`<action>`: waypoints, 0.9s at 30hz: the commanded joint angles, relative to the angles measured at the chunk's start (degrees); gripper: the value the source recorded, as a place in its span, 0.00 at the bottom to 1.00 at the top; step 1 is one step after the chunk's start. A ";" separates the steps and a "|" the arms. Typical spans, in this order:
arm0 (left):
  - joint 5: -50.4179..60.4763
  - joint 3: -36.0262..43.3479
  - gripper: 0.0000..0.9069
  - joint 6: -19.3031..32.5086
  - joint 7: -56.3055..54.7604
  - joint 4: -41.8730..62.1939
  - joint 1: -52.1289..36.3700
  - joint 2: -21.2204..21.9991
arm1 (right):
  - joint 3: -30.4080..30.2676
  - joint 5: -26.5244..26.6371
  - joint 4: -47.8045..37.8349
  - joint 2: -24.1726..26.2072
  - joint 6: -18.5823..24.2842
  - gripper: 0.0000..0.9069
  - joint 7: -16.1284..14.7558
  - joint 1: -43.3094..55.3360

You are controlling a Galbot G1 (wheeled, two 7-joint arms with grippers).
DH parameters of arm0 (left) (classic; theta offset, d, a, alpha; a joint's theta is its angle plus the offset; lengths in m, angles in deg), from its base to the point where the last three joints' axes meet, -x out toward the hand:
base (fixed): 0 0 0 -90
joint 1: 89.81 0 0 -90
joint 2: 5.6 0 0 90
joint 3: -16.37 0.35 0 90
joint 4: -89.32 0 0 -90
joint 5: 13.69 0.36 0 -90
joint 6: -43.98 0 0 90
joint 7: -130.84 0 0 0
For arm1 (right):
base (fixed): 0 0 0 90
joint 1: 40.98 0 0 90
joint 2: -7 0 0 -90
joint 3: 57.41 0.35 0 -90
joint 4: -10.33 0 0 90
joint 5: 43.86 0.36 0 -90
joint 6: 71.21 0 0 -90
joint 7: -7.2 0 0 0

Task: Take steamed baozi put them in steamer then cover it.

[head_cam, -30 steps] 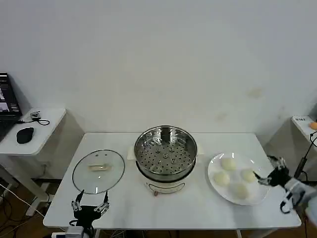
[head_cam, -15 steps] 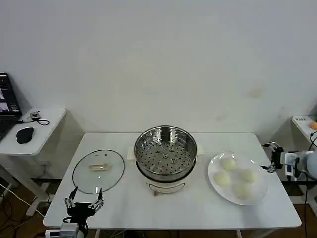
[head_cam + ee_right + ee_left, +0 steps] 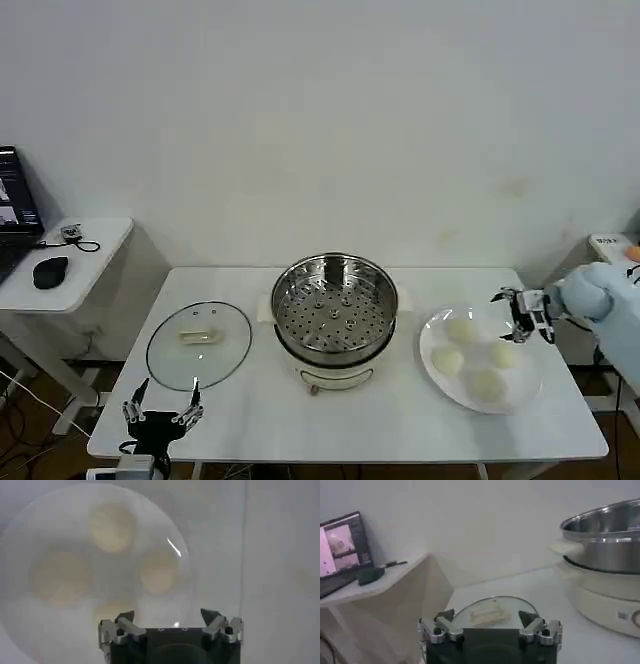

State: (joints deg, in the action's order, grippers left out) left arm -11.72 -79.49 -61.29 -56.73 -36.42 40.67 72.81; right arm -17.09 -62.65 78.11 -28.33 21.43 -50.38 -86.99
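Four steamed baozi [image 3: 469,354] lie on a white plate [image 3: 527,395] at 3 o'clock of the empty steamer [image 3: 334,307]. The right gripper [image 3: 520,312], fingers spread and empty, hovers above the plate's far edge. The left gripper [image 3: 160,413], likewise spread, idles near the glass lid [image 3: 198,345]. The buns look soft, light and easily dented; a gentle grasp across the sides seems best.

The steamer [image 3: 335,310] stands at the centre of the tabletop [image 3: 390,420], with the glass lid [image 3: 198,344] at its left in the frame. At its right is the plate [image 3: 440,385], and the steamed baozi [image 3: 485,384] lie on it. The right tool [image 3: 520,312] is over the plate's upper right edge, and the left tool [image 3: 158,415] is at the lower left, below the lid.
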 commanded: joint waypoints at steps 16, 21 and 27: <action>0.90 -1.27 1.00 0.64 0.40 1.79 -0.28 -0.31 | -11.55 -1.66 -14.92 -12.28 0.90 1.00 0.03 8.35; 0.80 -1.70 1.00 0.67 0.44 1.84 -0.18 -0.43 | -11.60 -2.46 -15.81 -12.91 0.88 0.90 -0.10 7.94; 0.77 -1.75 1.00 0.57 0.44 1.93 -0.60 -0.53 | -11.64 -3.58 -16.42 -13.33 0.57 0.69 -0.17 7.78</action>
State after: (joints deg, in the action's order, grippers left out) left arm -11.03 -81.20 -60.67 -56.31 -34.57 40.05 72.29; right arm -27.77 -65.38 63.77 -40.42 21.93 -50.60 -79.90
